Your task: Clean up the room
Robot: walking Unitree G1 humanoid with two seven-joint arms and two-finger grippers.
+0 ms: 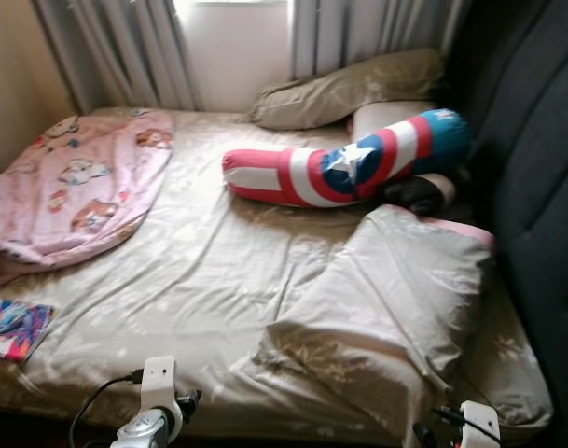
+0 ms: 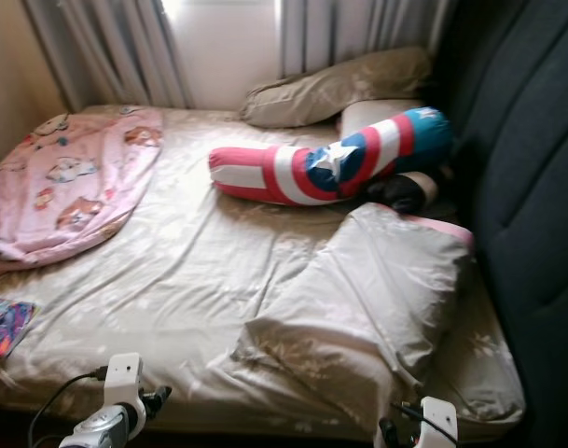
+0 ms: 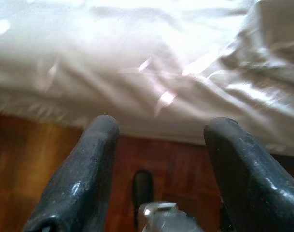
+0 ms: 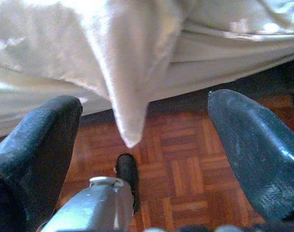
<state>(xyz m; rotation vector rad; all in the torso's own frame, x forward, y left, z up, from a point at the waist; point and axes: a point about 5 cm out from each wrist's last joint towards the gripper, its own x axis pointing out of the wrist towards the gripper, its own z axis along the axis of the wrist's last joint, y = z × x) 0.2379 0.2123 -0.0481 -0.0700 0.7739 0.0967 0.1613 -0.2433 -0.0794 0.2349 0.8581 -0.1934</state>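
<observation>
Both arms are held low at the near edge of the bed (image 1: 172, 280), at about 6 o'clock in the head views. The left pincer (image 3: 159, 140) points at the mattress side above the wooden floor (image 3: 21, 159), its two black fingers spread apart with nothing between them. The right pincer (image 4: 147, 130) is likewise open and empty, with a hanging corner of beige sheet (image 4: 127, 96) between its fingers, over parquet.

On the bed, a beige pillow (image 1: 395, 299) lies at 4 o'clock. A red, white and blue star bolster (image 1: 349, 163) lies at 1 o'clock, just beyond it. A pink blanket (image 1: 74, 187) sits at 10 o'clock, and a colourful booklet (image 1: 13, 329) at 8 o'clock.
</observation>
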